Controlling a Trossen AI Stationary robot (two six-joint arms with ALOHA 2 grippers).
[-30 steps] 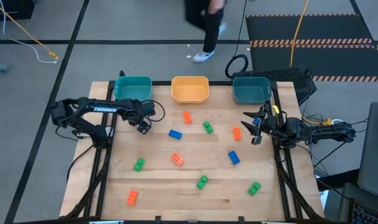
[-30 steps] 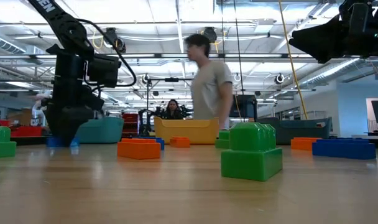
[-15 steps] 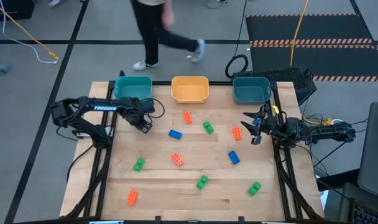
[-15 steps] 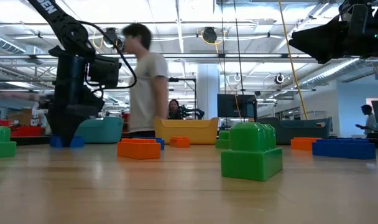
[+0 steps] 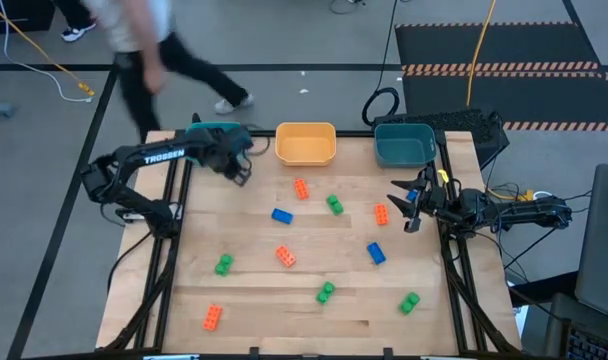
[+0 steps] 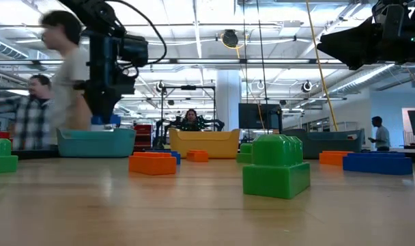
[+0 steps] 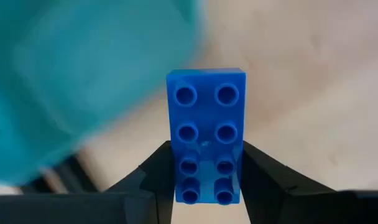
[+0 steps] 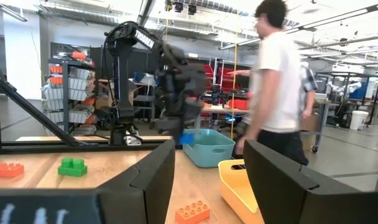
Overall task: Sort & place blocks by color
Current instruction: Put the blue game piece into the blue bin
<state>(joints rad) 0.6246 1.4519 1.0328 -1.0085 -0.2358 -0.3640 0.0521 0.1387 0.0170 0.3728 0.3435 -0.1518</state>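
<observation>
My left gripper (image 5: 241,175) is shut on a blue brick (image 7: 206,134) and hangs over the near right corner of the left teal tray (image 5: 212,140). The low view shows the brick (image 6: 105,121) just above that tray's rim (image 6: 95,140). My right gripper (image 5: 412,212) waits open by the table's right edge, nothing between its fingers (image 8: 148,180). Loose bricks rest flat on the table: orange-red (image 5: 301,188), blue (image 5: 281,215), green (image 5: 334,204), and several more toward the near edge. My left gripper pinches the blue brick's two long sides (image 7: 176,168) between its two fingers, at one end of the brick. The fingers come from above, pointing down. The brick is lifted clear of the table, studs up, its other end sticking out past the fingertips.
An orange tray (image 5: 305,143) and a second teal tray (image 5: 404,145) stand along the far edge. A person (image 5: 134,40) walks past beyond the table's far left corner. Bare wood lies between the scattered bricks in the middle.
My left gripper has narrowed onto the blue brick on the table, then risen with it and gone toward the far edge, to the left teal tray. The brick is lifted clear. A person has walked leftward behind the table.
</observation>
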